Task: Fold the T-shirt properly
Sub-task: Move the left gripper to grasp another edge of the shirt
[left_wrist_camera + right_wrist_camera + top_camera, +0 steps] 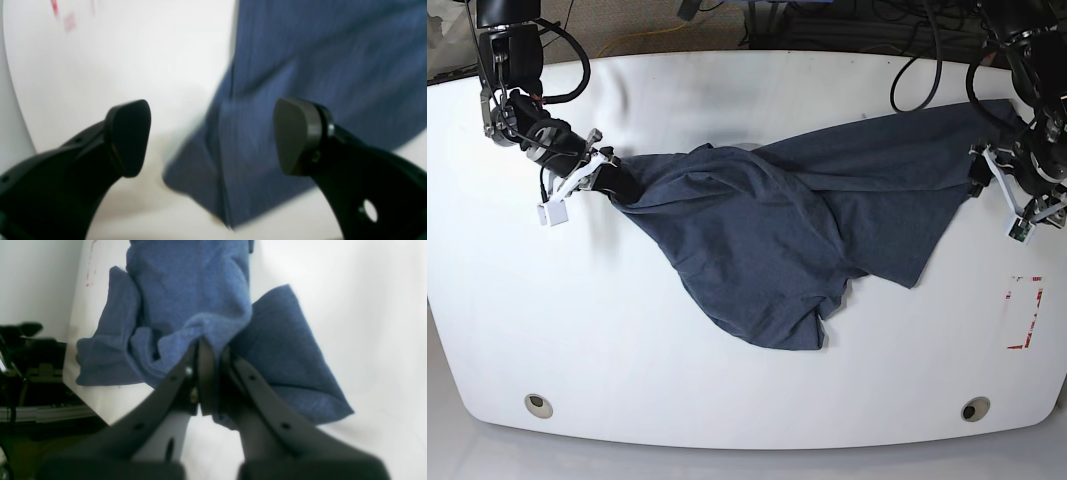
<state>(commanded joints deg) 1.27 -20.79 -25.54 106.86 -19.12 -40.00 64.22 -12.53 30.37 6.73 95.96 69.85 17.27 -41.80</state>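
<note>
1. the dark navy-grey heathered cloth t-shirt [777, 230] lies crumpled and stretched across the middle of the white rounded counter [627, 360], one end drawn toward each arm.
2. the right claw [208, 350] is clamped shut on a bunched fold of the t-shirt.
3. the left claw [211, 136] hangs over the t-shirt's edge with its jaws spread wide and nothing between them.
4. a red-outlined marking [1024, 312] sits on the counter near the left arm.
</note>
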